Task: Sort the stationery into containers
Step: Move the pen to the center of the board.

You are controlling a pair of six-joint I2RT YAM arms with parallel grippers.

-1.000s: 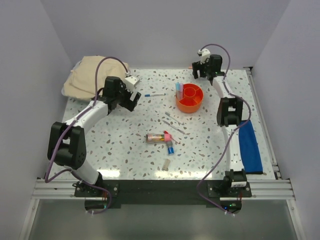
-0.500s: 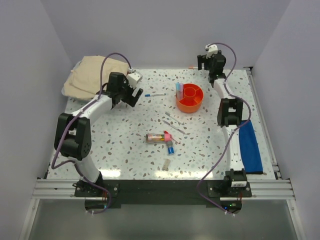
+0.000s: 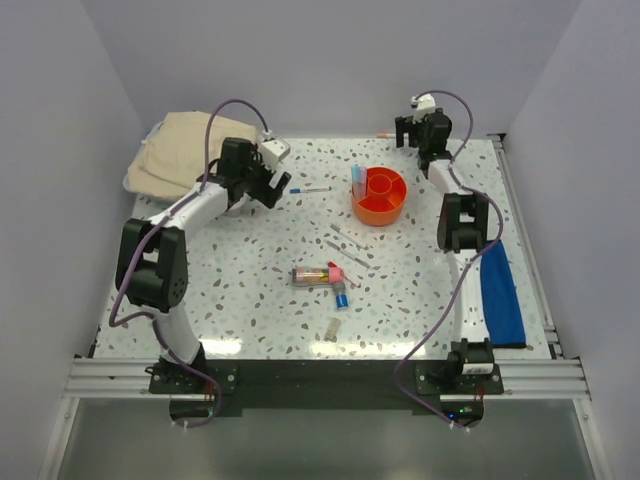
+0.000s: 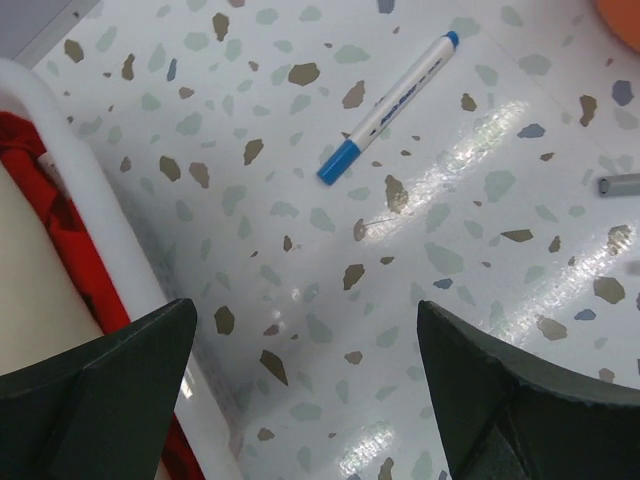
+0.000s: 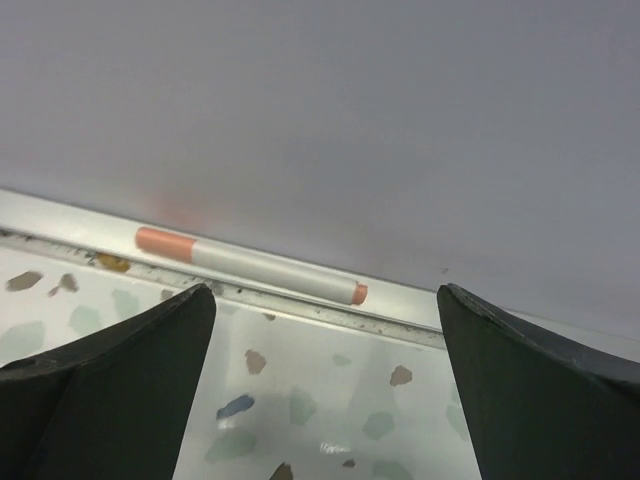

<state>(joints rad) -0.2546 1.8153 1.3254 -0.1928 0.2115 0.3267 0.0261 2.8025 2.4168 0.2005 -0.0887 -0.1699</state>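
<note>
The orange tub [image 3: 380, 196] stands at the back right of the table, with a blue and a pink marker [image 3: 357, 178] upright in one compartment. A white pen with blue tips [image 3: 310, 189] [image 4: 385, 108] lies left of the tub. My left gripper [image 3: 274, 180] [image 4: 305, 360] is open and empty just left of that pen. A white pen with orange tips [image 3: 385, 134] [image 5: 250, 265] lies on the back rail. My right gripper [image 3: 410, 136] [image 5: 325, 340] is open and empty in front of it. A clear tube [image 3: 310, 275], a pink marker [image 3: 335, 272], a blue marker [image 3: 342, 297], a small cap [image 3: 331, 330] and thin pens [image 3: 346, 240] lie mid-table.
A beige cloth bundle [image 3: 190, 150] lies at the back left, close behind my left arm. A flat blue mat [image 3: 500, 290] lies along the right edge. The back wall [image 5: 320, 100] rises right behind the rail. A white raised rim [image 4: 90, 200] on the left is the edge of the container that holds the cloth.
My left gripper has moved back and to the right, closer to the blue-tipped pen. My right gripper has moved up and to the right, away from the orange-tipped pen. Both stayed open.
</note>
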